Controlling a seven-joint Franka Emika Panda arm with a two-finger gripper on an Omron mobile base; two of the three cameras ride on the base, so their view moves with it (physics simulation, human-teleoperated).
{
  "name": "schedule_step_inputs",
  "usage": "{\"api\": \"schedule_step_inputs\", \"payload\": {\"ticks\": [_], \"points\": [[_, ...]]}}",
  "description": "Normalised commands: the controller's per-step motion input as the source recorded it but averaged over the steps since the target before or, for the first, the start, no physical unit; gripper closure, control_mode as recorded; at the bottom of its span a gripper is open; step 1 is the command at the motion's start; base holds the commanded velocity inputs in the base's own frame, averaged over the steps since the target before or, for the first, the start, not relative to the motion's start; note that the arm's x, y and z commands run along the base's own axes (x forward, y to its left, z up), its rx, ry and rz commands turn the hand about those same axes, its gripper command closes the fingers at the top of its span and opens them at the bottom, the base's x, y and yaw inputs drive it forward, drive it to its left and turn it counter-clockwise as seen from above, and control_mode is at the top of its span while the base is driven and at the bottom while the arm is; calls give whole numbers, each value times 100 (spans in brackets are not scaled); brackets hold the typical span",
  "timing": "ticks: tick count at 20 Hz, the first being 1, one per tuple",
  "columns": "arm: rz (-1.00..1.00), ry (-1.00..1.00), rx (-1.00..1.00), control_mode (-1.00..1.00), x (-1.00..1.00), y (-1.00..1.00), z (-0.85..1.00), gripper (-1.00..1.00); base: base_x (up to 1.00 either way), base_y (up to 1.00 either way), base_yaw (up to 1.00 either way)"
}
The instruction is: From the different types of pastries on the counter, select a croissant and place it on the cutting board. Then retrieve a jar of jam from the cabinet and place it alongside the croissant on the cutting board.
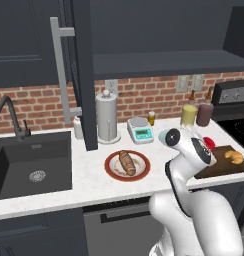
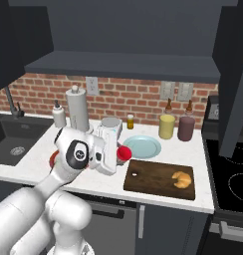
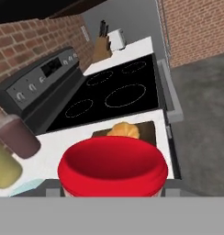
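Two fingers [image 3: 171, 186] (dark) flanking jar of jam [image 3: 112, 166]

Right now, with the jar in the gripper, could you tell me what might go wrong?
1. The jar is carried above the counter, short of the board; a slip would drop it there.
2. The croissant lies on the board's right part, so setting down too close could knock it.
3. The plate sits just behind the board, near the path.
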Motion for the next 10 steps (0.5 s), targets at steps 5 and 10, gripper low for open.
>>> {"api": "schedule_step_inputs", "payload": {"ticks": [5, 10], "points": [[0, 7, -11, -100, 22, -2, -56, 100, 0, 0, 0], [0, 12, -15, -100, 15, -7, -51, 100, 0, 0, 0]]}}
